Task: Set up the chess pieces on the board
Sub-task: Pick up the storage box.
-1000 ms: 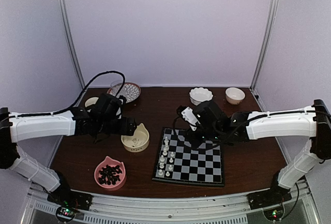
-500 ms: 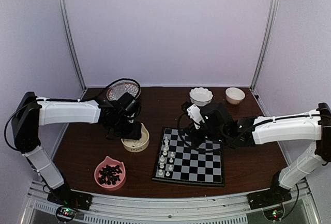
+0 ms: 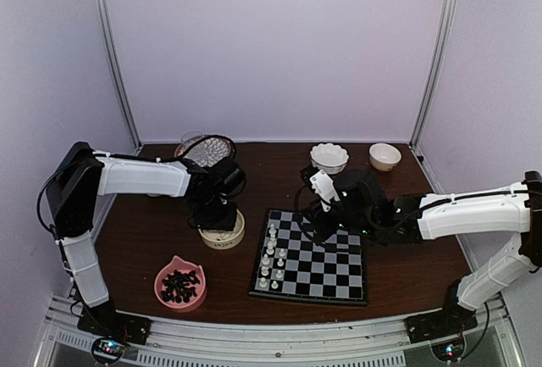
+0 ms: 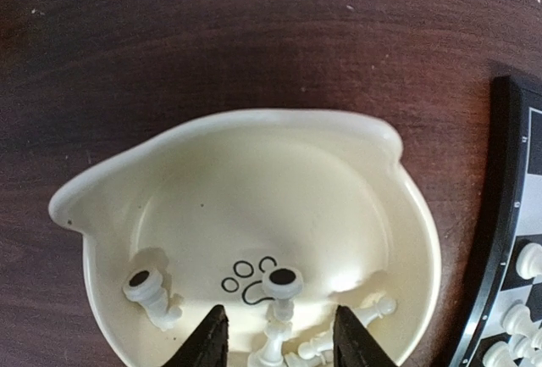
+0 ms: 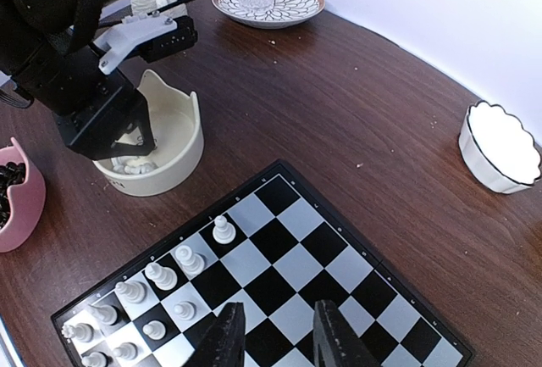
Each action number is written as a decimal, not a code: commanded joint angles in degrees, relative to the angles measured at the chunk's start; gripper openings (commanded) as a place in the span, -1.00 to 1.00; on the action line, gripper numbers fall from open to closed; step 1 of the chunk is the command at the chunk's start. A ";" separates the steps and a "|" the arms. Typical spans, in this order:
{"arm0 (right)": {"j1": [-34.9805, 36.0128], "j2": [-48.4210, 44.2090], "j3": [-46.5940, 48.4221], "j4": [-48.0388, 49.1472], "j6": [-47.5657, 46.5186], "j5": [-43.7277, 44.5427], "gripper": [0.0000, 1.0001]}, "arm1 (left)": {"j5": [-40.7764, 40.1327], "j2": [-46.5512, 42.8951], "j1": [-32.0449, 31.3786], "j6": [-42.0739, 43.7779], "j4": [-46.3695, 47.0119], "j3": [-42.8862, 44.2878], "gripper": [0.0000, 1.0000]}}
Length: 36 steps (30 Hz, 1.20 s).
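Note:
The board [image 3: 330, 269] lies right of centre, with several white chess pieces [image 3: 271, 257] standing on its left columns. They also show in the right wrist view [image 5: 223, 230], on the board [image 5: 288, 274]. More white pieces [image 4: 282, 286] lie jumbled in a cream cat-shaped bowl [image 4: 254, 121] [image 3: 222, 233] left of the board. My left gripper [image 4: 279, 337] is open, its fingers down inside this bowl on either side of the pieces. My right gripper [image 5: 275, 333] is open and empty, hovering above the board's far half [image 3: 326, 223].
A pink bowl of black pieces [image 3: 179, 284] sits near the front left. A patterned plate with a glass [image 3: 206, 148] is at the back left. A white scalloped bowl [image 3: 329, 157] and a small bowl [image 3: 384, 156] stand at the back right.
My left arm has swung right and brought its gripper down into the cream bowl. My right gripper has shifted slightly over the board.

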 commanded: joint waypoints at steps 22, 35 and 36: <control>-0.22 -1.36 -0.91 2.07 0.50 -1.78 -0.39 | -0.61 5.78 1.62 -3.83 0.38 2.36 -0.57; -0.19 -4.81 -3.50 4.55 0.72 -2.60 -0.35 | -0.91 -5.00 1.62 -5.85 1.38 0.79 -0.71; -0.23 -5.35 -3.93 5.11 0.77 -2.93 -0.35 | -0.49 -6.73 1.62 -6.14 2.82 -0.02 -0.71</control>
